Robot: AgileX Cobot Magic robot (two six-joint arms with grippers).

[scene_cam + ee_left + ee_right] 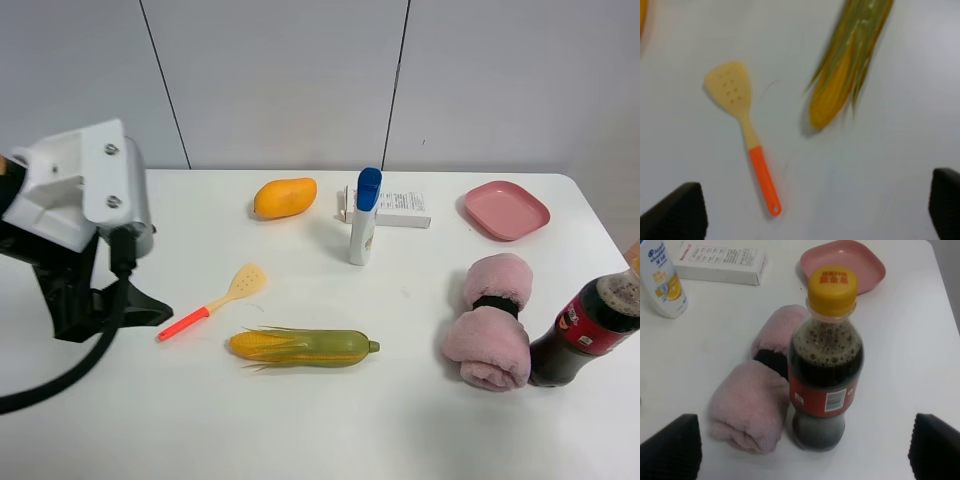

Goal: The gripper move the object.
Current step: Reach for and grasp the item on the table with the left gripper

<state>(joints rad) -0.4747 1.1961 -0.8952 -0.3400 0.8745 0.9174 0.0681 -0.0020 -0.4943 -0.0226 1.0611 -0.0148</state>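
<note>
A: Where's the corn (305, 347)?
B: Lower centre of the high view, flat on the surface (180, 420), untouched
A: Left end effector (810, 210)?
B: Wide open, empty, at frame left. Approach step, I'd say; next, centre over the ear and descend

Corn (847, 62) near spatula (748, 134), jaws apart

The corn (305, 347) lies on the desk (300, 430) just in front of the spatula (212, 303), with the mango (285, 197) behind both. At far right, the rolled towel (490, 325) sits beside the bottle (590, 335), possibly touching it.
</note>
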